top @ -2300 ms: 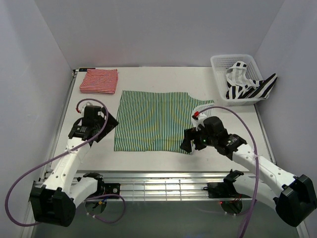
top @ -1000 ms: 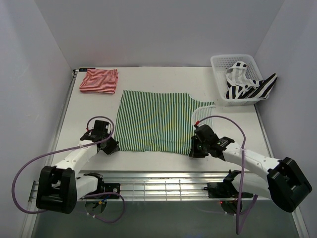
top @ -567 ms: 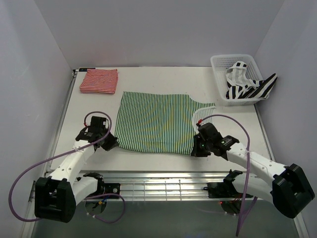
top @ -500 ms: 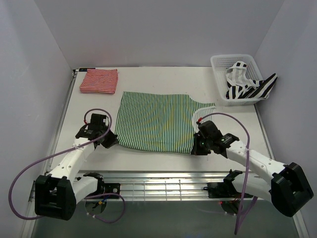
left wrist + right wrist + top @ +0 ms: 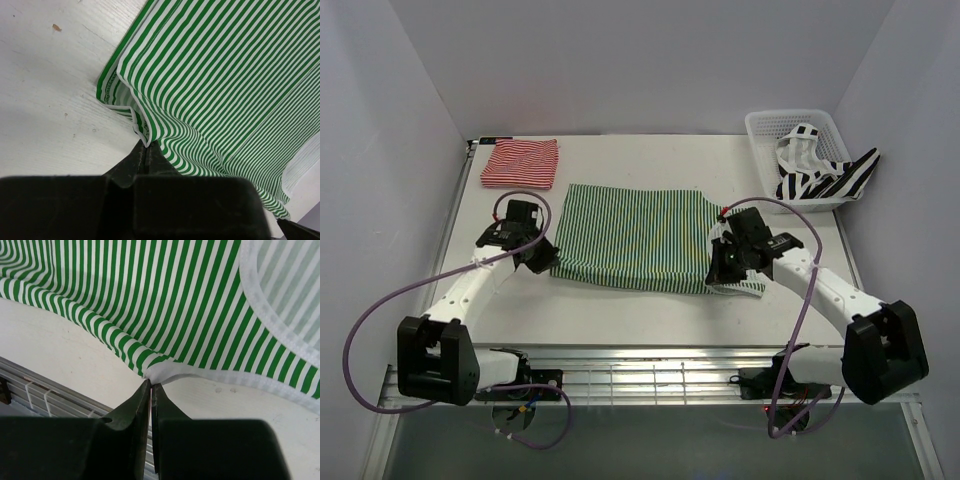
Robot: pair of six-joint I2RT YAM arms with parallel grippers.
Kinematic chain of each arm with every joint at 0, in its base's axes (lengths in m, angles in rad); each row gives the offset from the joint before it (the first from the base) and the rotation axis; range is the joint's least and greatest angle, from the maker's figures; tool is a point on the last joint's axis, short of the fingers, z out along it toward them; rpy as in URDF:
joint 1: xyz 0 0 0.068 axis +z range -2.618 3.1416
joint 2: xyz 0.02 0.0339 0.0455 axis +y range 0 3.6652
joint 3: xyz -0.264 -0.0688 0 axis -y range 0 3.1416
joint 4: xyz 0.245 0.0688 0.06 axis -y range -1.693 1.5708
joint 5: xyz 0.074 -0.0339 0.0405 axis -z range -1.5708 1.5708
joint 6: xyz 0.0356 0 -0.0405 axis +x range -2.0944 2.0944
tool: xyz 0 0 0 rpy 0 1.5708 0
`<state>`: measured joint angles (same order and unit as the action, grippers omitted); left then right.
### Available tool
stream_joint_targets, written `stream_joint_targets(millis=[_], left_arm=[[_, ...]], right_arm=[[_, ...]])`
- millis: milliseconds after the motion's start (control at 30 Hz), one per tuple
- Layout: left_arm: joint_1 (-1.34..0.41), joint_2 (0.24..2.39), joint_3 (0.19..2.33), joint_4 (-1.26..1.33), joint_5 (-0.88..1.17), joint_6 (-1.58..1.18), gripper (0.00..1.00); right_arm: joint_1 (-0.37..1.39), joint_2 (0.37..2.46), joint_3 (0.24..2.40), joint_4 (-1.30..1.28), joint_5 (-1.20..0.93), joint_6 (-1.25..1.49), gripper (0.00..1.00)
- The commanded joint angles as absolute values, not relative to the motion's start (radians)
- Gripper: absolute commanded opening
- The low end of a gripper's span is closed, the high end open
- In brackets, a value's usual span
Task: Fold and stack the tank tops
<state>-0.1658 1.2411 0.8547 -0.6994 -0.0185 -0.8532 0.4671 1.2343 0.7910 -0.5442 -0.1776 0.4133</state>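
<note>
**Tank-top stock: one folded, one mid-fold, one unstarted**

Item 1. Thin red-and-white striped cloth top (image 5: 520, 164). It lies beyond the far left corner of item 2, apart from it, as a compact, squared packet. You may count it folded.

Item 2. Thin green-and-white striped cloth top (image 5: 630, 235), the reference piece. It is spread across the middle of the white table (image 5: 650, 315), between the two arms.
- The left gripper (image 5: 145, 150) is at its near left corner, clenched on the hem. The wrist view shows that corner raised, with a second layer of cloth tucked beneath.
- The right gripper (image 5: 151, 385) is at its near right corner, pinching the white-trimmed edge beside the armhole. The cloth is lifted off the table there too.
- By my reading, this is a lengthwise fold under way: the near edge is held at both ends and not laid down.

Item 3. Broad black-and-white striped cloth top (image 5: 820, 175). It sits to the far right of item 2, bunched in the white plastic lattice basket (image 5: 761, 150), with one part draped over the rim. It is unfolded.

Outstanding, as judged:
- Lay item 2's near edge over and fold it down to packet size.
- Fetch and fold item 3.
- Pile all three; no top rests on another, so no stack exists yet.

I put you at roughly one third done.
</note>
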Motion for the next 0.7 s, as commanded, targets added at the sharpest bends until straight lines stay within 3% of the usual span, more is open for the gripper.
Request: stream_joint_targets(millis=[0,667], left_arm=[[-0.158,1.291,0.923,-0.690,-0.031,-0.819,0.00],[-0.127,1.548,1.083,-0.588,-0.060,-0.845,0.00]], right_arm=[[0.440,1.317,0.886,-0.584,-0.235,0.312,0.08],[0.336,1.621,1.183,-0.634,-0.226,0.210,0.08]])
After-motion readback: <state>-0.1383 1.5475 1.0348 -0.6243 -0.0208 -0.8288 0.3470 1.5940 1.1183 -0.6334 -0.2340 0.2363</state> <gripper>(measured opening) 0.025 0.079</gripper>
